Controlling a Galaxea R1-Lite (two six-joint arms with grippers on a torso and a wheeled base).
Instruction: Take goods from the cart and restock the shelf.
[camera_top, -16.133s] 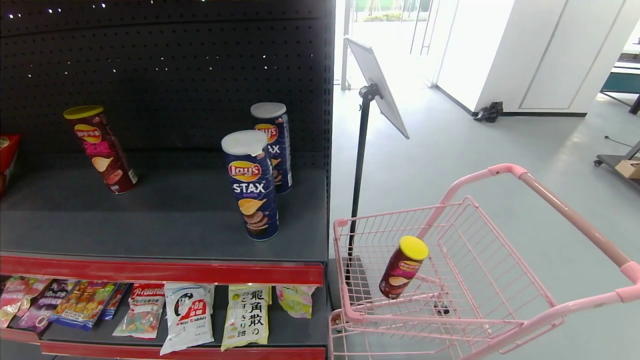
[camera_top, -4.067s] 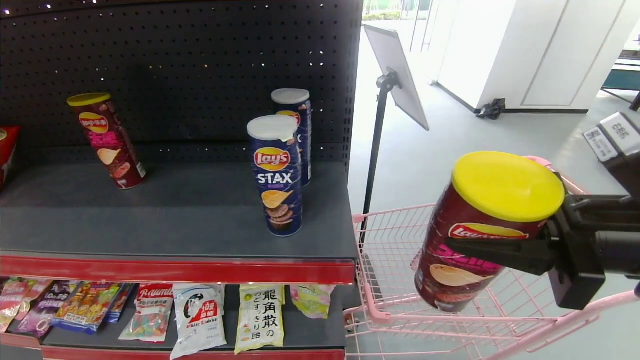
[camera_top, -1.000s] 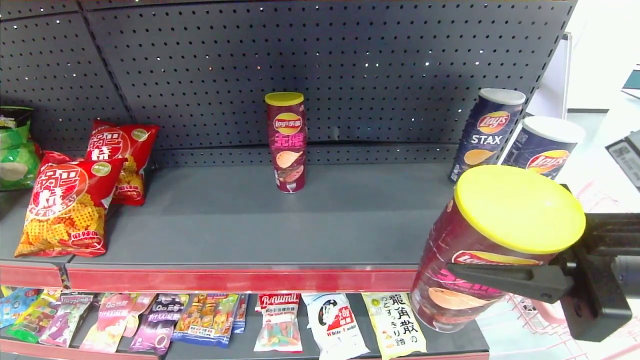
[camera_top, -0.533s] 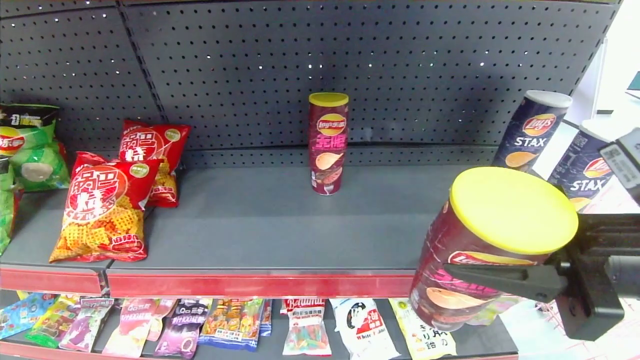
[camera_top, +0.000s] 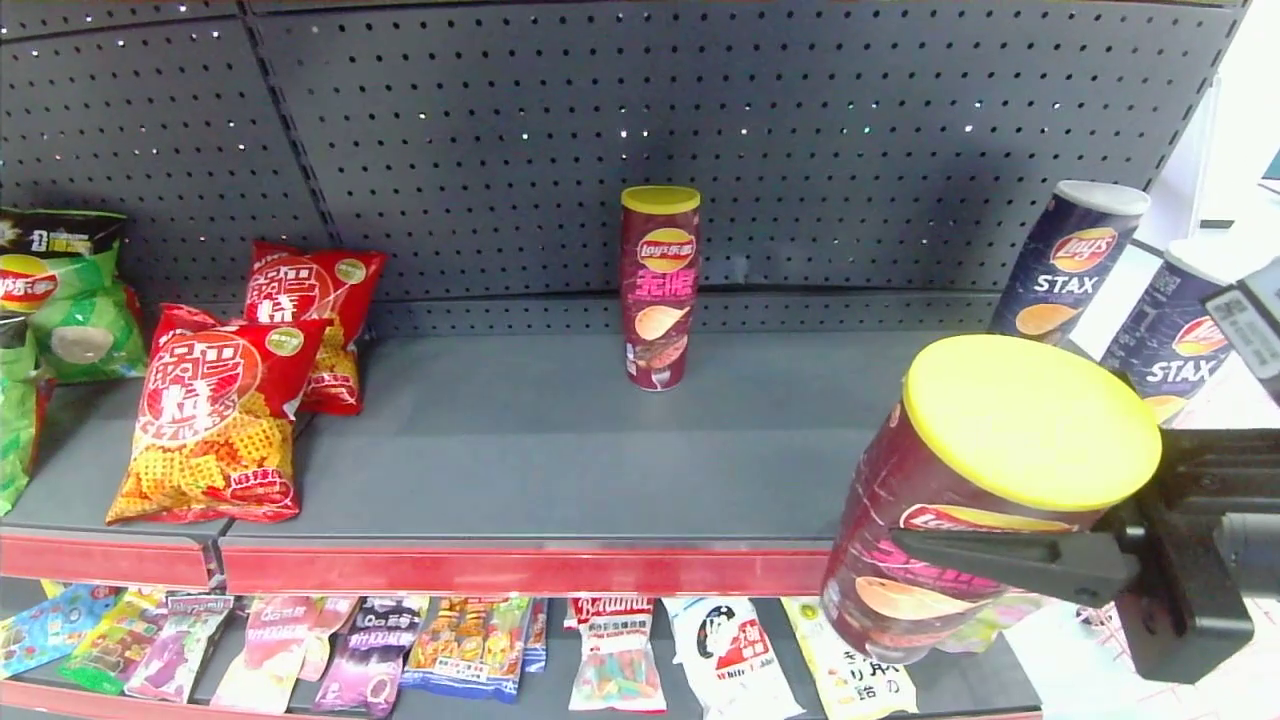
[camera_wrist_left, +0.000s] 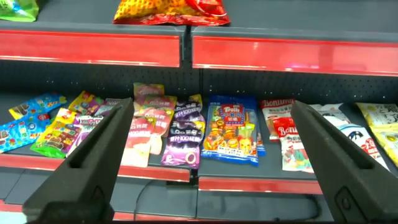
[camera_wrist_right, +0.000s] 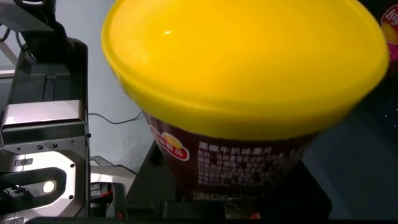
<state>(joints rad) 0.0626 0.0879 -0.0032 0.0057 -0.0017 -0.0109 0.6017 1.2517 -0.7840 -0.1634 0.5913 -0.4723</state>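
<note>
Can (camera_top: 659, 290) on shelf (camera_top: 520, 470), snack bags (camera_top: 215, 415) left, two cans (camera_top: 1072, 262) right, packets (camera_top: 465, 645) beneath

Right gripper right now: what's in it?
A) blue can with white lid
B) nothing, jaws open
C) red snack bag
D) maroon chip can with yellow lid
D: the right gripper is shut on the maroon chip can with the yellow lid, one finger across its front, holding it before the right end of the shelf.
</note>
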